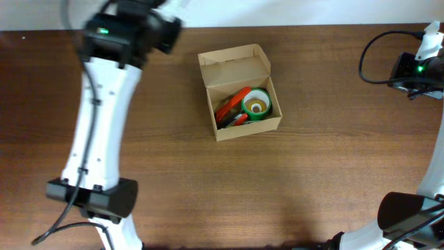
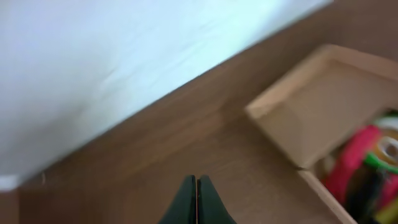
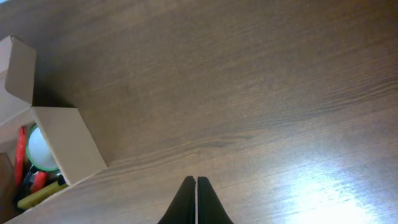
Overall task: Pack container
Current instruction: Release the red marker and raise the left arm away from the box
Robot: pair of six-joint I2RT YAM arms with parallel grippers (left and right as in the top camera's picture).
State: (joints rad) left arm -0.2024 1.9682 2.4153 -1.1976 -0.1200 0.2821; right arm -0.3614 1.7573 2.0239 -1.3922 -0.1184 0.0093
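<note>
The tan cardboard container [image 1: 270, 119] stands open at the middle of the table, its flap lid [image 1: 234, 66] raised at the far side. Inside lie a green tape roll [image 1: 257, 104] and red and orange markers [image 1: 232, 107]. It also shows in the left wrist view [image 2: 311, 112] and the right wrist view [image 3: 68, 143]. My left gripper [image 2: 196, 182] is shut and empty, above the table left of the container. My right gripper [image 3: 196, 182] is shut and empty, well to the right of the container. In the overhead view neither gripper's fingers can be made out.
The left arm [image 1: 97, 132] runs along the table's left side. The right arm's base [image 1: 409, 212] is at the lower right, with its cable [image 1: 374, 59] at the far right. A white wall [image 2: 124, 62] lies beyond the table's far edge.
</note>
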